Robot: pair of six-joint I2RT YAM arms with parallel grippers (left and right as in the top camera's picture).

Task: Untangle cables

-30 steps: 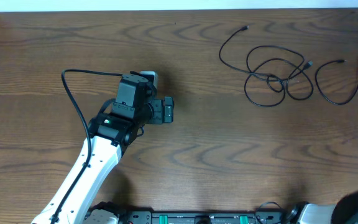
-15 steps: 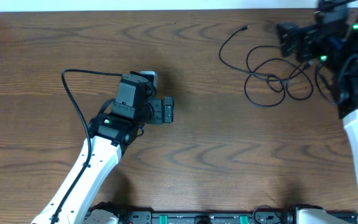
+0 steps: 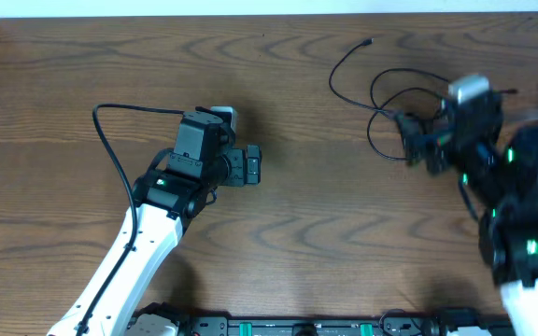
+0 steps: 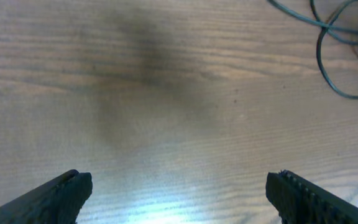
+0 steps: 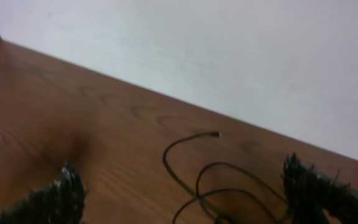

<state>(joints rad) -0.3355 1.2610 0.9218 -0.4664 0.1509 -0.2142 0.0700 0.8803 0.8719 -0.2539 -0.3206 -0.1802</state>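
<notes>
Overhead light was even; the right arm [image 3: 479,154] at 3 o'clock was motion-blurred. Left-wrist glare whitened the surface [image 4: 166,210] at 6 o'clock.

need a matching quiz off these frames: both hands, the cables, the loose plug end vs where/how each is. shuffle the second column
Column A
1. left hand
2. right hand
3. cables
4. loose plug end

Column B
a. black loops lying on the far right part of the table
b. open, over bare wood left of centre
c. free tip nearest the far edge, clear of the loops
d. open, above the cable loops

Pairs: 1-b; 2-d; 3-a; 4-c
</notes>
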